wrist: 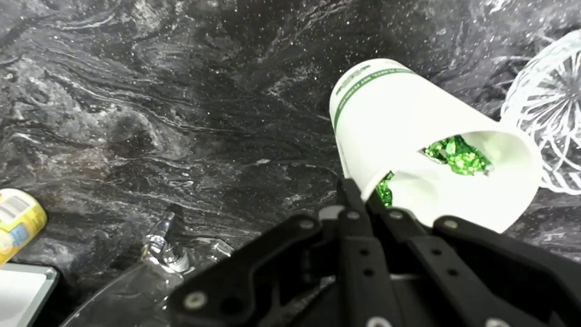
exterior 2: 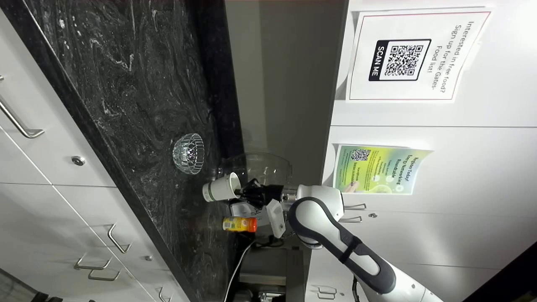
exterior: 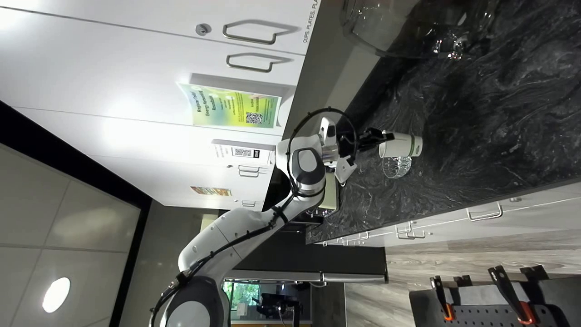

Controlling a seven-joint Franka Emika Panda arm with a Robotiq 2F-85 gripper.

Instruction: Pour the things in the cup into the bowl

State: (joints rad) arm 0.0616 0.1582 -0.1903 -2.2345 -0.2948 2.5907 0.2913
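Fingers [wrist: 352,200] pinch one side of the wall of the cup [wrist: 392,120], green glittery pieces [wrist: 463,159] inside, beside the bowl [wrist: 553,104]; tipping before the cup's mouth is over the bowl could spill them onto the table [wrist: 227,113], and the one-sided grip may let it swivel.

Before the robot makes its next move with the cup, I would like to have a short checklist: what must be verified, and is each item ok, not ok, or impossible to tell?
1. Pincer shut on the rim of the cup: ok.
2. Green pieces inside the cup: ok.
3. Cup roughly upright: ok.
4. Cup over the bowl: not ok; it is beside it.
5. Cup base clear of the counter: cannot tell.
6. Jar apart from the cup: ok.
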